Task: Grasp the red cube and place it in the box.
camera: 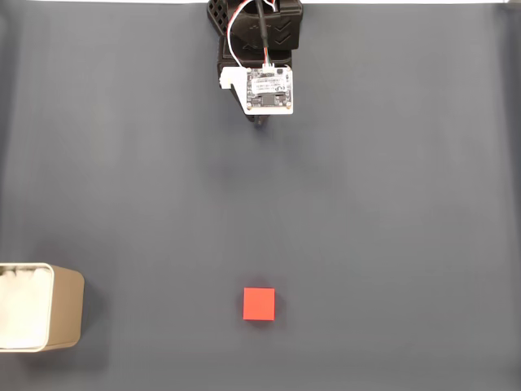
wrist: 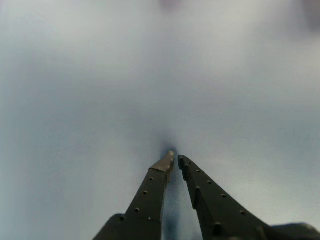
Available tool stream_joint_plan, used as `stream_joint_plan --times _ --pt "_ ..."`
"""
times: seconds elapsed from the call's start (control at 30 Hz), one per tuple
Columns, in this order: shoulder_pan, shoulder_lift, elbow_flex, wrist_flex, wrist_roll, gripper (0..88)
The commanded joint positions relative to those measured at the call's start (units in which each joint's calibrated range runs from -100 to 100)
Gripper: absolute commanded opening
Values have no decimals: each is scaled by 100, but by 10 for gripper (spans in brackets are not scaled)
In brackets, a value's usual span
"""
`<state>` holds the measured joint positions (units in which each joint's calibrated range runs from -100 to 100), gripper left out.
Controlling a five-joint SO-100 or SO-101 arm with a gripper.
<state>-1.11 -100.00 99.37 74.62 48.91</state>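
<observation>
Just grey mat btwn hand & red cube.

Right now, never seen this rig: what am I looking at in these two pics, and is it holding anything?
It is a small robot arm on a table covered with a dark grey mat. The fixed view looks straight down: the arm sits at the top edge, folded in, with a white circuit board on it. The wrist view comes from a camera riding on the arm, looking along its gripper toward the bare mat.

On the mat in the fixed view lie a red cube, near the bottom centre, and a beige box with a white inside, at the lower left edge. They are well apart from each other and from the arm.

The jaws are nearly closed, tips almost together, with nothing between them. Nothing is held.
</observation>
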Motion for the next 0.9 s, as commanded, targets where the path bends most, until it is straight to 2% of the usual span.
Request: stream_joint_plan --times 0.0,0.8,0.87 --pt "-31 0 54 128 -20 0" --pt "-2 0 54 103 -63 0" --pt "-2 0 45 -159 -103 0"
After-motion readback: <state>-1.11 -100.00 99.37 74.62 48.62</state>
